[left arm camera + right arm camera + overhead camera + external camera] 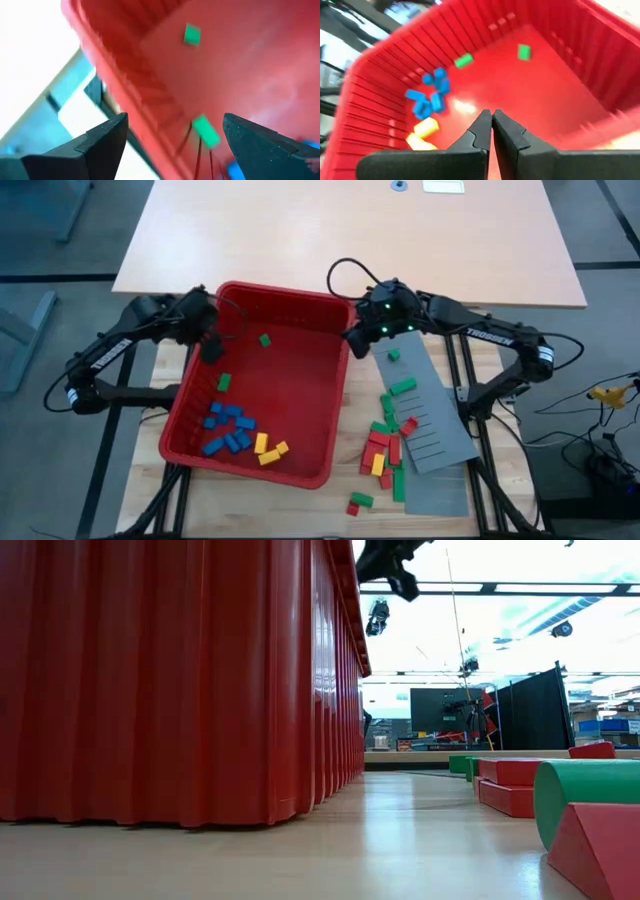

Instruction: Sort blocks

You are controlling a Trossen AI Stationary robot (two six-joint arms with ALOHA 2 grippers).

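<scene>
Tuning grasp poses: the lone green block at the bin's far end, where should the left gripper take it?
Across its short sides, coming straight down. The green block lies flat on the bin floor, apart from other blocks and clear of the walls, so the fingers likely fit on either side. The left gripper is open and already over the bin.

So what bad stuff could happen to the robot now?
The left hand is open right by the red bin's left wall, so it might bump the wall instead of reaching the green block just below it. The right hand is shut with nothing in it, over the bin's right edge, so it might knock the rim. Blue blocks and yellow blocks lie close together, so one grab might catch two.
</scene>
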